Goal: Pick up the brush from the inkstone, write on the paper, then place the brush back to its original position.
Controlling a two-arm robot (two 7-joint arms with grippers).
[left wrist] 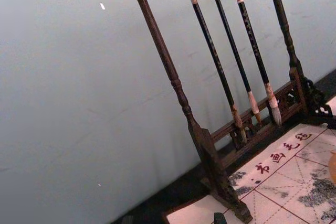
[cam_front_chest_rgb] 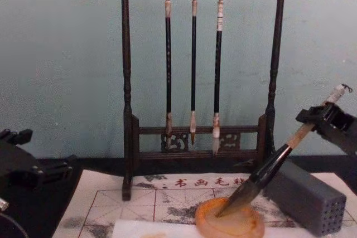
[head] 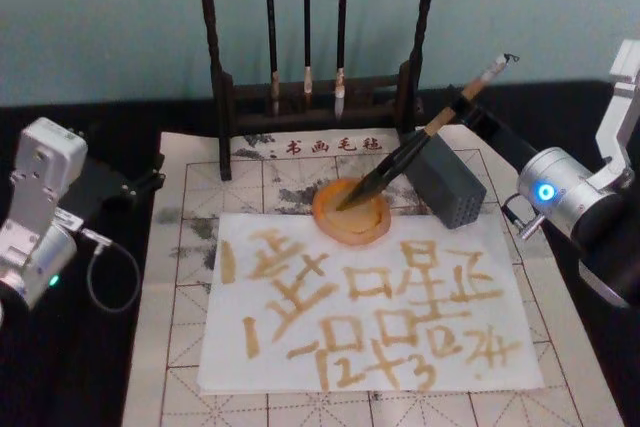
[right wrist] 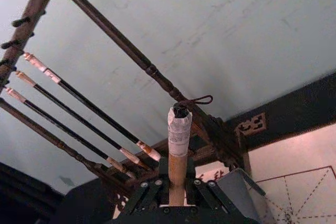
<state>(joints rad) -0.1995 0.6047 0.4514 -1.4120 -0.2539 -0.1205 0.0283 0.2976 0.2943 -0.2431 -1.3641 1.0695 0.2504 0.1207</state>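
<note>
The red-gridded felt mat (head: pixel 190 277) lay flat on the dark desk (head: pixel 70 377) to cushion the thin white paper (head: pixel 375 302), whose matte face was crowded with amber-brown strokes; the left end effector (head: pixel 120 182) sat parked at 9 o'clock. At the paper's 12 o'clock edge, the round, glassy orange inkstone (head: pixel 365 232) cupped the fat dark tuft of the brush (head: pixel 420 142). Its bamboo handle slanted toward 2 o'clock because the right end effector (cam_front_chest_rgb: pixel 319 116) was clamped on it below the wrapped cap.

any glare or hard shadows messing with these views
head view: paper bright but strokes legible, blue lamp blooms; chest view: soft light, no hard shadow behind the rack or the brush held by the right pincer; left pincer parked at left
</note>
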